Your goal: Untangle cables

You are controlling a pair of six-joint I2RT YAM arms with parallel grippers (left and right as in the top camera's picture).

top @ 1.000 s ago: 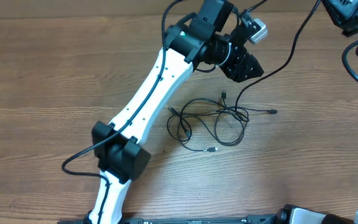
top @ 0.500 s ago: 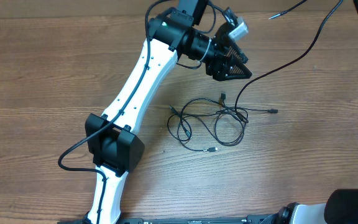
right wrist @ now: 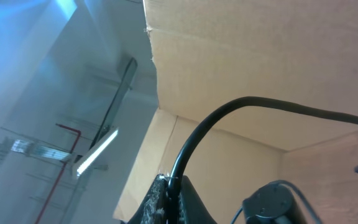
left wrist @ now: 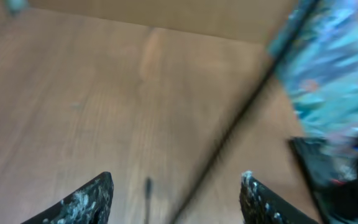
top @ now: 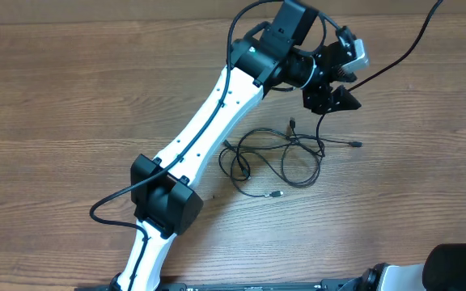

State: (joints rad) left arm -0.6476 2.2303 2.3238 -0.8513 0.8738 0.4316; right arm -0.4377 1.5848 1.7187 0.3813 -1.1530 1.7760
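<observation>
The cables (top: 277, 158) lie as a loose tangle of thin black strands with small plug tips on the wooden table, right of centre. One strand (top: 387, 65) rises from the tangle toward the top right corner. My left gripper (top: 334, 101) hovers just above and right of the tangle, beside that strand. In the left wrist view it (left wrist: 177, 186) is open, with the blurred strand (left wrist: 229, 134) running between its fingers and untouched. My right gripper (right wrist: 169, 186) is shut on a black cable (right wrist: 229, 112) and is out of the overhead view.
The left arm's white links (top: 209, 121) stretch diagonally from the bottom left across the table (top: 71, 105). A grey part of the right arm (top: 459, 263) shows at the bottom right corner. A cardboard wall (right wrist: 260, 56) fills much of the right wrist view.
My left gripper has swung to the right and a little lower, now beside the raised strand. The right arm's parts at the top right have left the overhead view.
</observation>
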